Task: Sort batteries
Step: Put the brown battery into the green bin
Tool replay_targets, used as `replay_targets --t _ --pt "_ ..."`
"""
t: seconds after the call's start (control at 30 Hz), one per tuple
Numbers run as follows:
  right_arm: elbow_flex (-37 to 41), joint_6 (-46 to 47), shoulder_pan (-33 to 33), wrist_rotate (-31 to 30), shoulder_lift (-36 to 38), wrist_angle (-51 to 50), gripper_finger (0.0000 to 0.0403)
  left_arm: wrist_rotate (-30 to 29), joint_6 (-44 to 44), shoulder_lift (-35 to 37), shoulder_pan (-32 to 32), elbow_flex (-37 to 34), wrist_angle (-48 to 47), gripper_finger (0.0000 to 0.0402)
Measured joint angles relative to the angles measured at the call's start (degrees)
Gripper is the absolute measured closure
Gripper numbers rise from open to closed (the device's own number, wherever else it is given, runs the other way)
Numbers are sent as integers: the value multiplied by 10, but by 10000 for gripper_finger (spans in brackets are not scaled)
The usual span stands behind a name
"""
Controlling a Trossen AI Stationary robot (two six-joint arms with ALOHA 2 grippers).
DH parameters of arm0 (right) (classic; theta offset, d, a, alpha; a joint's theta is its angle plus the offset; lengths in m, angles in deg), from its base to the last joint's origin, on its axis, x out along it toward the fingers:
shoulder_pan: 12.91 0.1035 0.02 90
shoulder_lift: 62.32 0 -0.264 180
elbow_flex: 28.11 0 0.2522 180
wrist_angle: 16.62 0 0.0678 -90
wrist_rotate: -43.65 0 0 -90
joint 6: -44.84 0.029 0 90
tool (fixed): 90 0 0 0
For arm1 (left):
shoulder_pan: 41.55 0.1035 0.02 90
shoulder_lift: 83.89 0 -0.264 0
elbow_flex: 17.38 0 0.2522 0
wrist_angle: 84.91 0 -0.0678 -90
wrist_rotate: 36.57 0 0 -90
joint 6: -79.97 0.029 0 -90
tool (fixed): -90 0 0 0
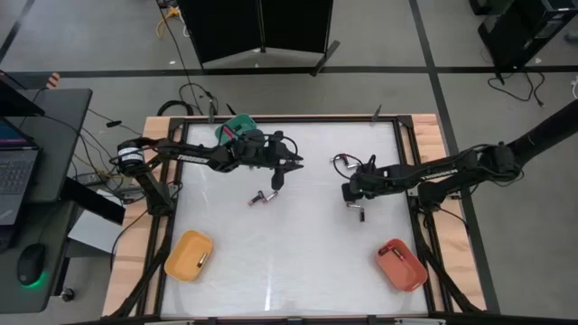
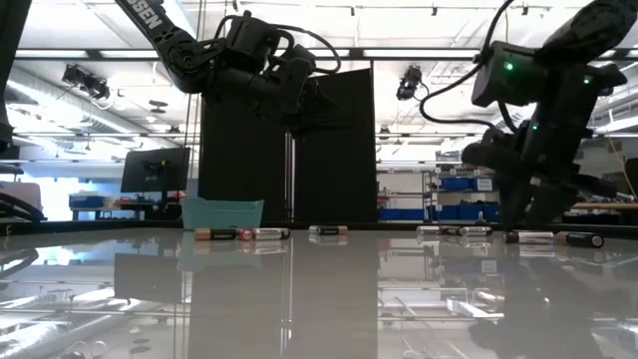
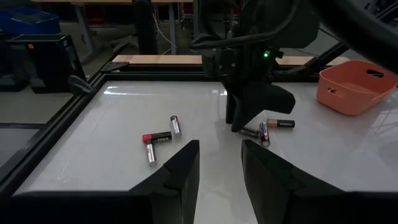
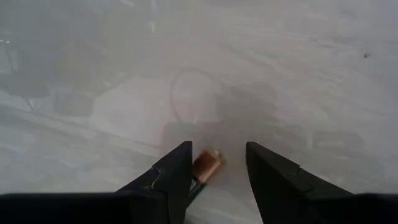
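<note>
White glossy table (image 1: 298,262), batteries (image 1: 262,198) scattered; left gripper (image 3: 219,163) spread; right gripper (image 4: 217,163) spread around battery (image 4: 207,165).

The high view looks straight down on the whole table (image 1: 298,262), the low view level across it into the room, the left wrist view slants across it toward the right arm (image 3: 255,56), shared with both, and the right wrist view stares down close.

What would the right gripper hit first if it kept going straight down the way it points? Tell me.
Most likely the copper-tipped cylindrical battery lying between the right gripper's open fingers, then the white tabletop under it. Depth is unclear, so how near the battery is cannot be told.
</note>
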Motion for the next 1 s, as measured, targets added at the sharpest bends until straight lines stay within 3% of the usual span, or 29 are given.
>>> replay_targets --t 0.17,0.47,0.6,0.83,1.0 --pt "12 -4 -9 -1 2 6 269 0 0 0 0 0 0 275" --pt "18 -20 -10 -19 1 0 357 0 0 0 0 0 0 275" --pt "8 -55 -16 -32 -1 -11 379 0 0 0 0 0 0 275" --pt "-96 -247 -29 -18 -1 -151 352 0 0 0 0 0 -1 275" --pt "-160 -470 -23 -2 0 -211 302 0 1 0 0 0 -1 275"
